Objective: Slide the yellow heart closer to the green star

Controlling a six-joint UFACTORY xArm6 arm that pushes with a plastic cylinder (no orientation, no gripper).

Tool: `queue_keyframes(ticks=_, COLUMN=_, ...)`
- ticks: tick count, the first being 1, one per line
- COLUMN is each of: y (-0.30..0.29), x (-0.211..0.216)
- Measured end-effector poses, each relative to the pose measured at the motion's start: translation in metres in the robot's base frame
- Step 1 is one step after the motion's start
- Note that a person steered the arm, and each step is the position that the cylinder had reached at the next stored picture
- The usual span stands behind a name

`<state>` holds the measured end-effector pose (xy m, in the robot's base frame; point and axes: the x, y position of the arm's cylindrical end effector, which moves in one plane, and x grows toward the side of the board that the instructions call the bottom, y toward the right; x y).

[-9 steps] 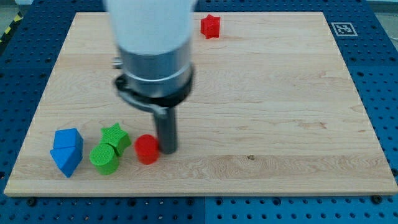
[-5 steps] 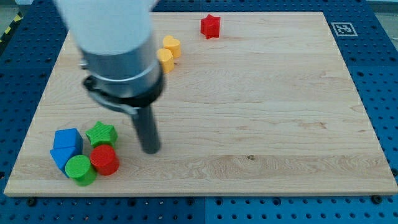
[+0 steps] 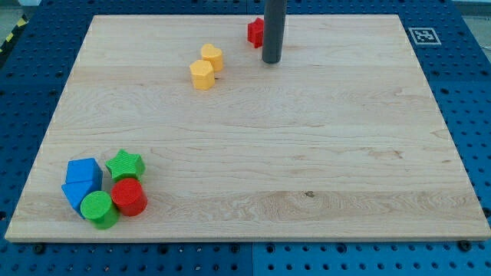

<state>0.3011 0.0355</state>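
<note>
Two yellow blocks lie near the view's top, left of centre: one [image 3: 212, 57] sits higher and to the right, the other [image 3: 202, 74] lower left and touching it. The higher one is the heart. The green star [image 3: 125, 164] lies at the view's bottom left in a cluster of blocks. My tip [image 3: 271, 60] rests on the board at the view's top centre, to the right of the yellow blocks and apart from them, just beside a red star [image 3: 255, 31] that the rod partly hides.
Around the green star sit a red cylinder [image 3: 130, 197], a green cylinder [image 3: 99, 208] and two blue blocks [image 3: 81, 181]. The wooden board [image 3: 345, 146] lies on a blue pegboard surface. A tag marker [image 3: 424, 35] is at the board's top right corner.
My tip has moved from beside the bottom-left cluster up to the view's top centre, by the red star. Before that, it pushed the red and green cylinders left against the blue blocks.
</note>
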Motion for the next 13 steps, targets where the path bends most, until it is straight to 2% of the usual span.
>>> queue_keyframes(ticks=1, y=-0.007, x=-0.008)
queue_keyframes(ticks=3, y=-0.079, x=-0.008)
queue_keyframes(ticks=4, y=-0.092, x=-0.008)
queue_keyframes(ticks=7, y=-0.093, x=-0.012)
queue_keyframes(ticks=9, y=-0.109, x=0.017)
queue_keyframes(ticks=11, y=-0.123, x=0.020)
queue_keyframes(ticks=13, y=-0.138, x=0.063)
